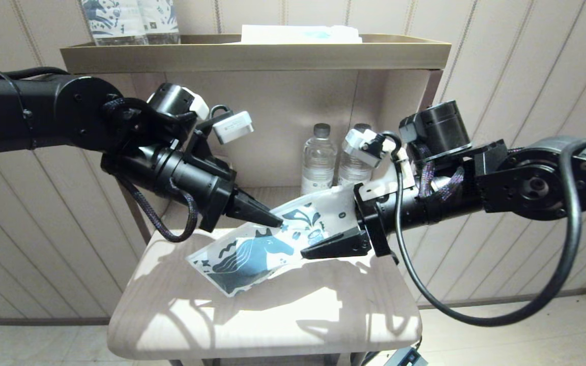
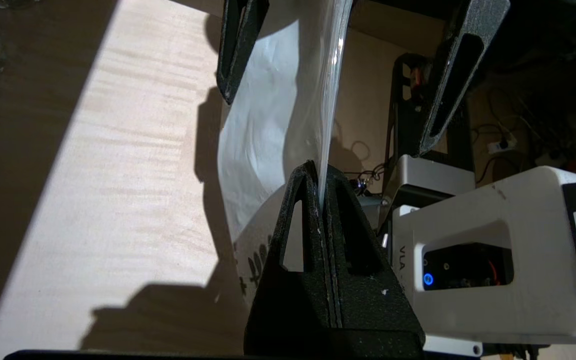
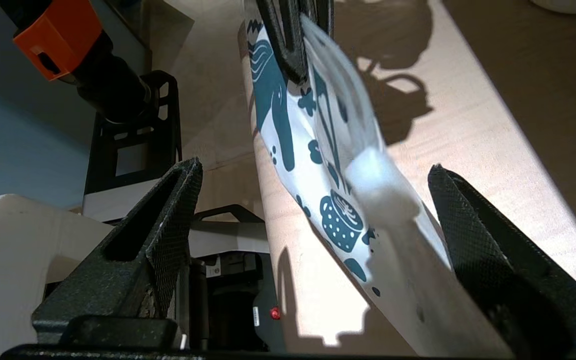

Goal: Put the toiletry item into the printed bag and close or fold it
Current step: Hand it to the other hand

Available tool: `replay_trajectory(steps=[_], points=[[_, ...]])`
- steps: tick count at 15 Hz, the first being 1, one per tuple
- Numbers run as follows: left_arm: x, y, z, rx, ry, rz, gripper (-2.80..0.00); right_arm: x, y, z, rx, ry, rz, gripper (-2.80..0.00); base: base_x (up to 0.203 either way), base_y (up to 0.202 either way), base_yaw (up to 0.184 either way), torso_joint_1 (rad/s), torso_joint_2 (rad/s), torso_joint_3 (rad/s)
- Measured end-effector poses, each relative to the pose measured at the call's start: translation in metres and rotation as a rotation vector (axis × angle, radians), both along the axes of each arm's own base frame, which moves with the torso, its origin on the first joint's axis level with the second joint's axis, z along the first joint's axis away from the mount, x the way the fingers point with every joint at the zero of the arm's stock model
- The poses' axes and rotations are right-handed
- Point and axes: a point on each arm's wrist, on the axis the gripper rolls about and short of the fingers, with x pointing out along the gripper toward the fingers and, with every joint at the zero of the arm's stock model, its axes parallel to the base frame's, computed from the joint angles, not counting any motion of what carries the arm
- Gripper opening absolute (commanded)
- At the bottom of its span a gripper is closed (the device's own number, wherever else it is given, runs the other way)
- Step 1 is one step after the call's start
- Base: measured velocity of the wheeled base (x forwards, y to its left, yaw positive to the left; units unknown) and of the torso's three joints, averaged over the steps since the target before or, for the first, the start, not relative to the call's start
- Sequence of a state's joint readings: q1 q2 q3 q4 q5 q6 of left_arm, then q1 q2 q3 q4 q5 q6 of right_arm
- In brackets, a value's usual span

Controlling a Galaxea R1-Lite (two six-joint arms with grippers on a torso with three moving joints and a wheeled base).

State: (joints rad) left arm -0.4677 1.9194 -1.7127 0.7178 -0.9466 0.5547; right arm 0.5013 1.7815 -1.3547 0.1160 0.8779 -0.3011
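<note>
- My left gripper (image 1: 275,221): jaws pinched tight on one long edge of the printed bag (image 1: 252,249), centre of the head frame; the left wrist view shows the thin sheet running straight up out of the closed tips.
- My right gripper (image 1: 323,241): jaws spread wide, straddling the bag's upper-right end without gripping it; the right wrist view shows one finger on each side of the pouch, a clear gap only on the left.
- Bag's long axis runs diagonally in the head frame, from lower left up to the right, straight into my right jaws. Its low end sits on or just above the pale surface (image 1: 272,315); I cannot tell if it touches.
- Toothbrush: not clearly visible anywhere. A pale blurred lump (image 3: 375,187) shows at the bag mouth between my right jaws; cannot tell what it is.
- Key relation: the bag's open end lies between my right jaws, so the right arm looks nearer for closing or folding, while the left one anchors the edge.
- Judgement: the fold should go across the long axis, near the right end.
- Behind, centre frame: water bottles (image 1: 318,160) in the shelf niche, well apart from the bag.
</note>
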Motion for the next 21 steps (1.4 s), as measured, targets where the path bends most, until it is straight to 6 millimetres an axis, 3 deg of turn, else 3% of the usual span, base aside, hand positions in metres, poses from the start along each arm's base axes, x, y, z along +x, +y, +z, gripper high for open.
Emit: replay_trajectory(steps=[10, 15, 21], points=[[-0.003, 0.001, 0.004, -0.002, -0.031, -0.016, -2.80, 0.003, 0.000, 0.005, 0.013, -0.018, 0.000, 0.00, 0.000, 0.000, 0.000, 0.000, 0.00, 0.000], [-0.006, 0.002, 0.001, -0.017, -0.011, -0.030, -2.80, 0.007, 0.000, -0.002, 0.007, 0.012, -0.008, 0.00, 0.000, 0.000, 0.000, 0.000, 0.00, 0.000], [-0.009, 0.003, 0.003, -0.031, 0.014, -0.033, -2.80, 0.012, -0.015, 0.004, 0.016, -0.067, -0.111, 0.00, 0.000, 0.000, 0.000, 0.000, 0.00, 0.000]])
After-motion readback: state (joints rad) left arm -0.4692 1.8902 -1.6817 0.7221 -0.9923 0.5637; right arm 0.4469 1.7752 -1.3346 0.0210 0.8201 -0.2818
